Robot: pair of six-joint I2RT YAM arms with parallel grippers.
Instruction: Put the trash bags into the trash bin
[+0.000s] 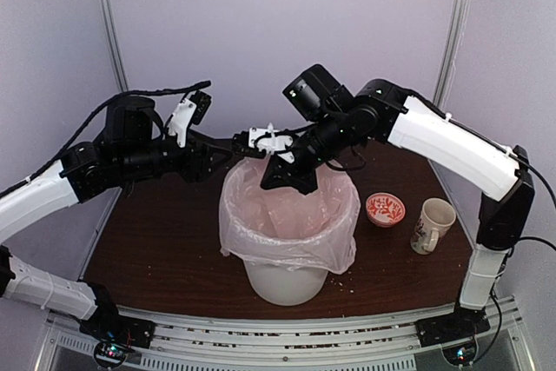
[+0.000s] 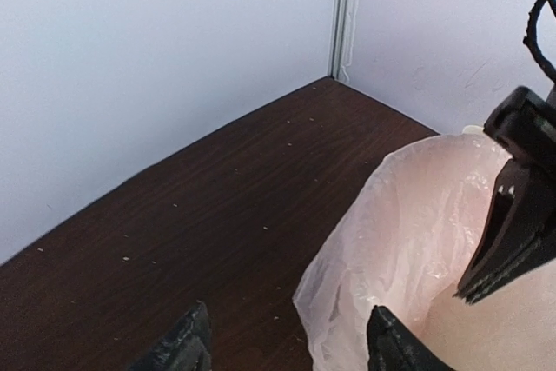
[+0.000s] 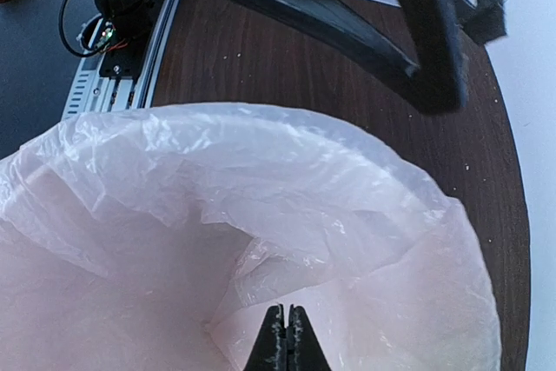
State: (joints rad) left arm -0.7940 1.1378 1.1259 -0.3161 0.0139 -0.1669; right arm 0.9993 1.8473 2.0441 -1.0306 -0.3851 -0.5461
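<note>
Pink-lining the trash bin (image 1: pixel 287 286) with the trash bag (image 1: pixel 250 234), hovering left gripper (image 2: pixel 288 312) spread at its rim, holding right gripper (image 3: pixel 287 319), pinched together, inside.

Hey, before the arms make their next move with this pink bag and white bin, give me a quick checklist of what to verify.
1. Tall white round plastic bin upright: ok.
2. Thin pale-pink plastic bag folded over the bin's near rim: ok.
3. Right tool shut, inside the bag: ok.
4. Left tool open at the bag's edge: ok.
5. Bag pushed down to the bin's bottom: cannot tell.
6. Floral mug apart from the bin: ok.
</note>
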